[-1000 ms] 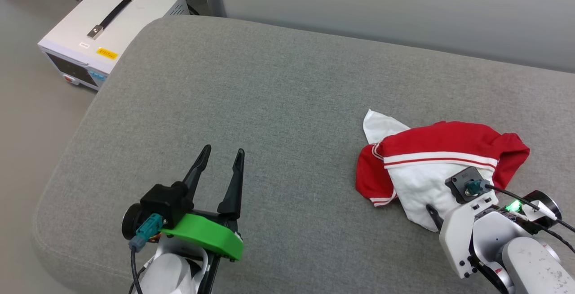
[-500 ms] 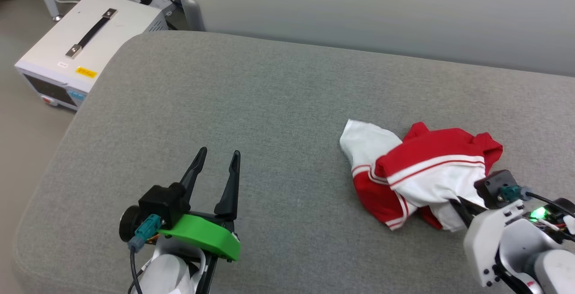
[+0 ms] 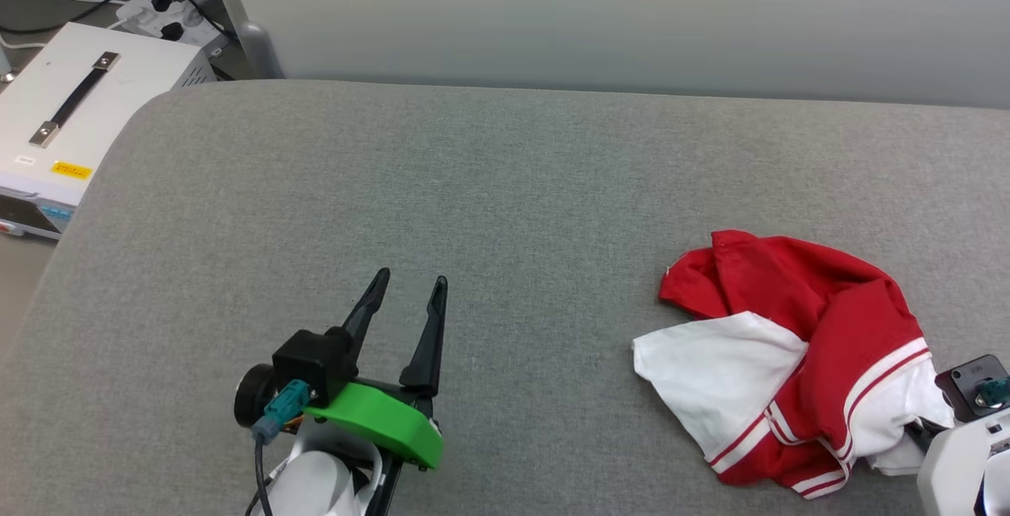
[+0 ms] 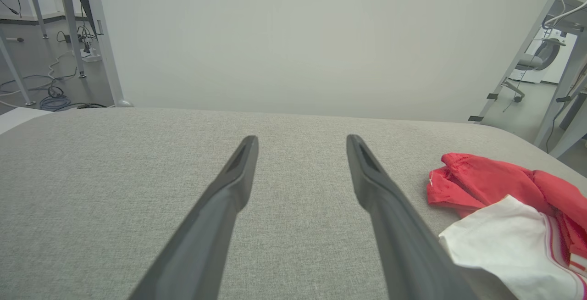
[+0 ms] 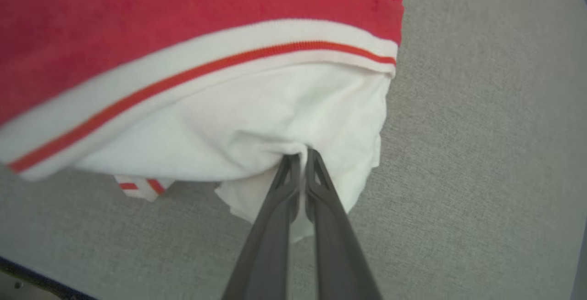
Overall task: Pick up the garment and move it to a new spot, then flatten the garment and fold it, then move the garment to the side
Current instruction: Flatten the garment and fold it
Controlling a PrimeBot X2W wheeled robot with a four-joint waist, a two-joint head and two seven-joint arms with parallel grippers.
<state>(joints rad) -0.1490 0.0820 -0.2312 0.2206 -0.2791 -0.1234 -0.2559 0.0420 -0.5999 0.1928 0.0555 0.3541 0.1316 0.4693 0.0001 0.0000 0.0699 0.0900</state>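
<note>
Moved since earlier: a second ago the right tool (image 5: 302, 154) stood open over the garment (image 3: 797, 319); we now see it closed on the white cloth. The heap has turned over, so the red body lies toward the far edge and the white sleeve (image 3: 710, 374) spreads leftward. The head camera has also swung, which shifts the whole picture.
Right tool: its two dark fingers (image 5: 321, 208) are pressed together, pinching a fold of the garment's white fabric at the tips.
Left tool: (image 3: 413, 276) wide open, holding nothing, over the left half of the worktop (image 3: 473, 185), well apart from the garment.
Garment: crumpled toward the right end of the worktop, well clear of the far edge. A red-and-white striped trim band (image 5: 197, 75) runs just beyond the pinch.
Garment contact: most of it rests on the grey fabric; we cannot tell whether the pinched edge is lifted.
Worktop: grey, padded, with rounded corners.
Beyond the left end: a white box (image 3: 71, 121) with a black handle stands on the floor, with a power strip (image 3: 170, 11) behind it.
Beyond the far edge: a pale panel (image 3: 592, 11).
</note>
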